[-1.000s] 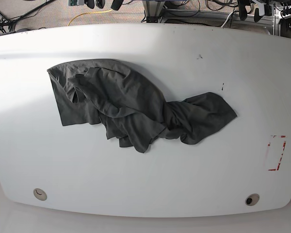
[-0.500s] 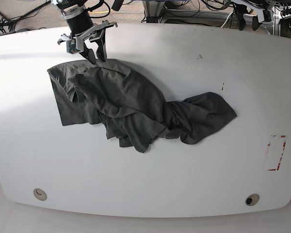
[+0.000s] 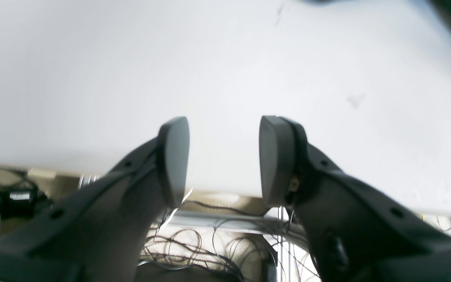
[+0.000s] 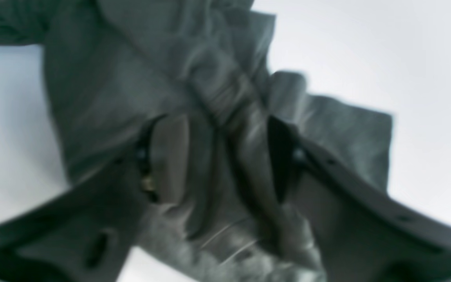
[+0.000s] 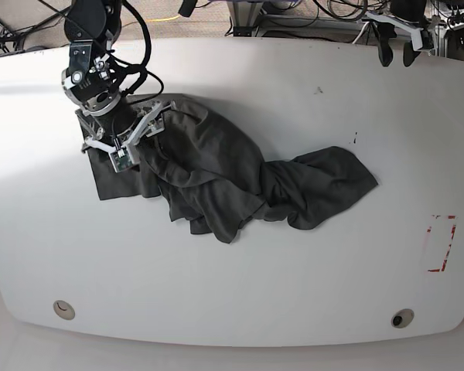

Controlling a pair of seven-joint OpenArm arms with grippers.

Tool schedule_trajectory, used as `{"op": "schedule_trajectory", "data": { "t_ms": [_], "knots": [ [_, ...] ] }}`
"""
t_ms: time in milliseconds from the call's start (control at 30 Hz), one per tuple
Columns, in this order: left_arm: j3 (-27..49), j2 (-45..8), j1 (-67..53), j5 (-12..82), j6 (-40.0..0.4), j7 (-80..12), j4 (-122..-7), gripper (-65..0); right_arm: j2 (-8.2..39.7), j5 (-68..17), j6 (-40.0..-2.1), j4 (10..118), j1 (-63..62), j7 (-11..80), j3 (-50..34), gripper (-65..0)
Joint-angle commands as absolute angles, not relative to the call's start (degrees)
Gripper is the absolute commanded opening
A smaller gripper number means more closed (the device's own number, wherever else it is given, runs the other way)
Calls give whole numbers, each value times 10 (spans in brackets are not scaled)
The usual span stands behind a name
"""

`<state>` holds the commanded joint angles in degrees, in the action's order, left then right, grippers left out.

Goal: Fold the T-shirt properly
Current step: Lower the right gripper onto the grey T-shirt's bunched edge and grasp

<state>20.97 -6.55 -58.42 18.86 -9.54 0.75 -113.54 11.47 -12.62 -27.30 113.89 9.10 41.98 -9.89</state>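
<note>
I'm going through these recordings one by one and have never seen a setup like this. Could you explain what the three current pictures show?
This is a two-armed robot. The base view looks down on a white table carrying a dark grey T-shirt, crumpled and not folded neatly. The other two pictures come from cameras on the wrists. In one, the right gripper is over the shirt, its jaws apart; in the other, the left gripper is near the table's edge, also with jaws apart. Neither appears to hold anything. In the base view, the right arm appears on the left.
</note>
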Motion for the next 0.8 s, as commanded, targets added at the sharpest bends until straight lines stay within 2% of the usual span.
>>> {"op": "schedule_trajectory", "data": {
  "t_ms": [67,267,400,467,533,633,800],
  "knots": [
    [210,-65,-577,188,-95,7,-1135,-388,116,-127,-274,1124,62,444,-98,-239],
    [181,-95,-552,138,-95,7,-1136,-388,108,-126,-349,1042,-18,522,-98,-235],
    [177,-95,-532,117,-95,7,-1136,-385,104,-127,-378,1007,-27,527,-98,-235],
    [177,-95,-522,115,-95,7,-1136,-349,102,-127,-392,984,-37,527,-98,-235],
    [176,-95,-505,115,-95,7,-1136,-260,102,-126,-400,955,-47,528,-98,-238],
    [176,-95,-498,115,-95,7,-1136,-175,102,-127,-400,928,-50,525,-98,-239],
    [176,-97,-480,115,-95,7,-1136,-181,101,-128,-400,909,-54,524,-97,-241]
  ]
}}
